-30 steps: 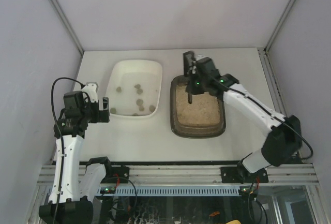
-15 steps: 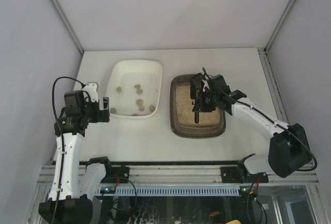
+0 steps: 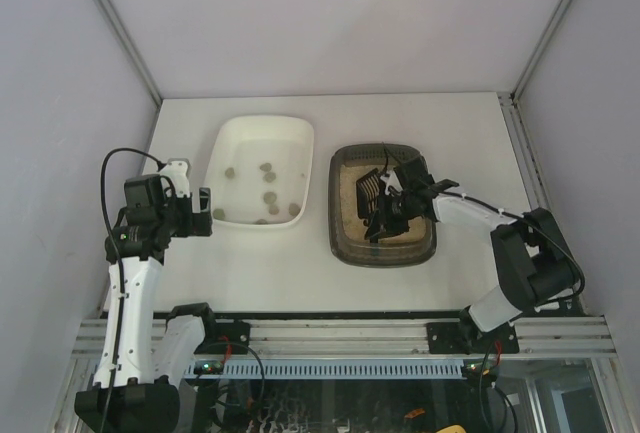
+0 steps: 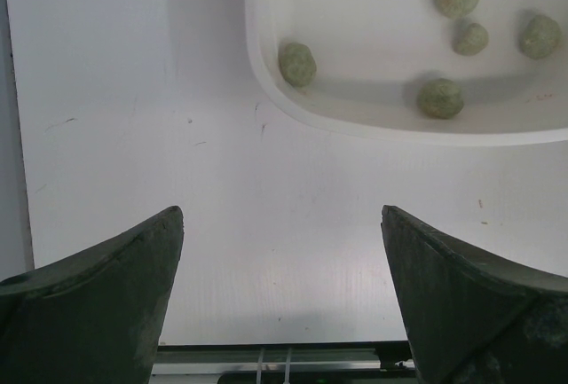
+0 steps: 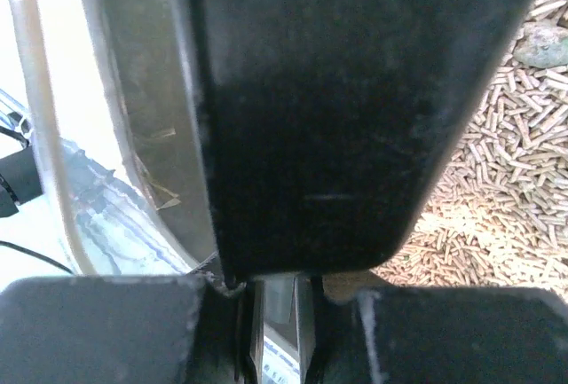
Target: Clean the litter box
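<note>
The dark translucent litter box [image 3: 345,245] sits right of centre with beige pellet litter [image 3: 404,241] inside. My right gripper [image 3: 398,205] is low over the box and shut on the handle of a black slotted scoop [image 3: 370,187], whose head lies over the litter. In the right wrist view the scoop fills the middle of the frame above my right gripper [image 5: 284,288], with pellets [image 5: 497,198], a greenish clump [image 5: 543,47] and the box wall [image 5: 133,136] around it. My left gripper [image 3: 205,211] is open and empty, left of the white tray.
The white tray [image 3: 228,133] stands left of the litter box and holds several greenish clumps [image 3: 268,196]. In the left wrist view the tray's corner [image 4: 266,91] and clumps [image 4: 297,63] lie ahead of the open left gripper [image 4: 284,251]. The enclosure walls [image 3: 60,103] stand close on both sides.
My right gripper has come from the far end of the litter box toward the near end and lower, with the scoop head now laid over the litter. The left arm has not moved.
</note>
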